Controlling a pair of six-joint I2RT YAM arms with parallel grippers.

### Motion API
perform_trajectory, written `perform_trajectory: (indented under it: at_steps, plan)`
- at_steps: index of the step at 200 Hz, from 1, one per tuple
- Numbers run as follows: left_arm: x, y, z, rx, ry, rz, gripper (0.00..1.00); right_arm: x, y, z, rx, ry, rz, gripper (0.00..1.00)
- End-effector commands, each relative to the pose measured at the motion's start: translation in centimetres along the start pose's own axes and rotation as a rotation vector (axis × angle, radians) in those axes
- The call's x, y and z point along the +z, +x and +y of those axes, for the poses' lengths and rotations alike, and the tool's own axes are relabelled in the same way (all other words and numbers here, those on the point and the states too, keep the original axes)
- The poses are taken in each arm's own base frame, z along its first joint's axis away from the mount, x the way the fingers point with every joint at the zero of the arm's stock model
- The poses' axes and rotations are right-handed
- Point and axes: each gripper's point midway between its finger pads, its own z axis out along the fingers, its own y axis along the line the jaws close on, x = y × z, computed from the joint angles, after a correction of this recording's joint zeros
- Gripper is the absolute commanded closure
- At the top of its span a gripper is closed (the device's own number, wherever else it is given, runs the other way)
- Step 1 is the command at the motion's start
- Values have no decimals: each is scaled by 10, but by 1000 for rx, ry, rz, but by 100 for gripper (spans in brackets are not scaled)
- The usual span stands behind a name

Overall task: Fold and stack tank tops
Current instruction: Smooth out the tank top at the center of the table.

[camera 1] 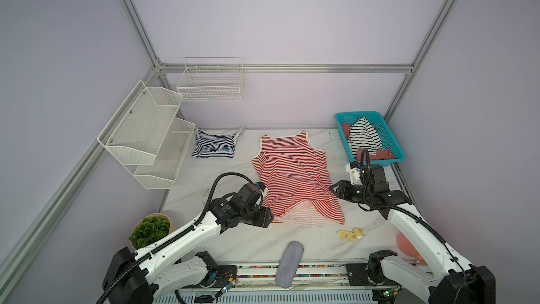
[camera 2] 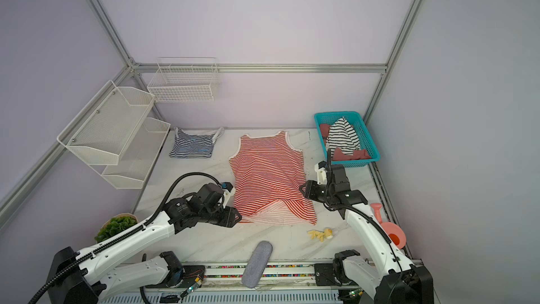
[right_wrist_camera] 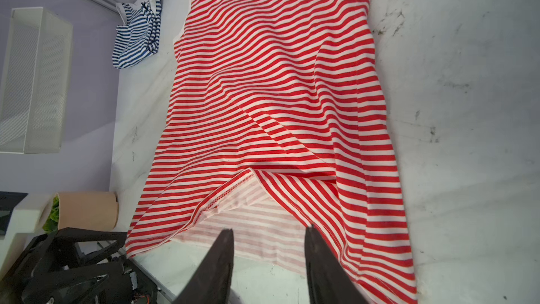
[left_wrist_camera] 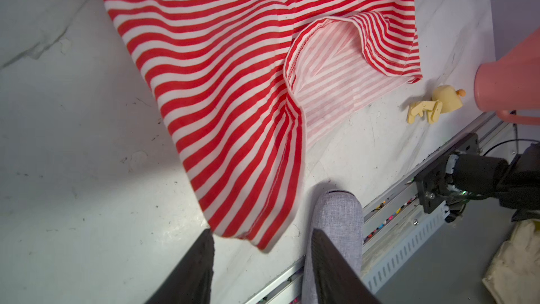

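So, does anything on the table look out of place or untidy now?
Yes. The red-and-white tank top lies spread out, but the front layer of its hem is pulled up near the middle, baring the paler inside. The grey case also sticks out over the front edge of the table.

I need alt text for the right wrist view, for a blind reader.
A red-striped tank top lies spread on a white table, hem partly flipped up, with the open right gripper near that hem. A navy-striped top lies farther off.
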Motion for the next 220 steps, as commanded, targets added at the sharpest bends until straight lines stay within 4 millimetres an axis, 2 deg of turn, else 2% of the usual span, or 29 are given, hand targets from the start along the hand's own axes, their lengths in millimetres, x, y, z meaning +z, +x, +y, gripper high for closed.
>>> perform_trajectory:
  at_steps: [1, 15, 32, 61, 82, 104, 126, 166, 179, 184, 220]
  plan:
    - [-10, 19, 10, -27, -14, 15, 56, 9, 18, -3, -37, 13, 75, 58]
    - [-16, 26, 12, -38, -7, 9, 55, 17, 23, -3, -49, 28, 104, 58]
    - [-19, 32, 13, -43, 6, 15, 38, 30, 30, 0, -73, 39, 144, 58]
    - [-17, 38, 17, -56, -15, 49, 22, 55, 41, 14, -137, 77, 207, 55]
    - [-13, 33, 23, -70, -66, 44, 19, 71, 44, 21, -165, 88, 228, 55]
    - [-11, 11, 35, -91, -169, -21, 17, 85, 47, 26, -205, 115, 251, 55]
    - [-1, -19, 33, -89, -205, -75, 15, 97, 46, 34, -262, 159, 251, 53]
    - [15, -67, 47, -122, -346, -70, 14, 116, 50, 38, -363, 239, 294, 51]
    - [20, -82, 48, -144, -328, -65, 15, 119, 53, 37, -389, 259, 315, 51]
    - [30, -83, 53, -158, -335, -34, 15, 119, 54, 35, -399, 272, 323, 51]
    - [42, -124, 54, -191, -277, -57, 15, 113, 53, 32, -451, 320, 343, 51]
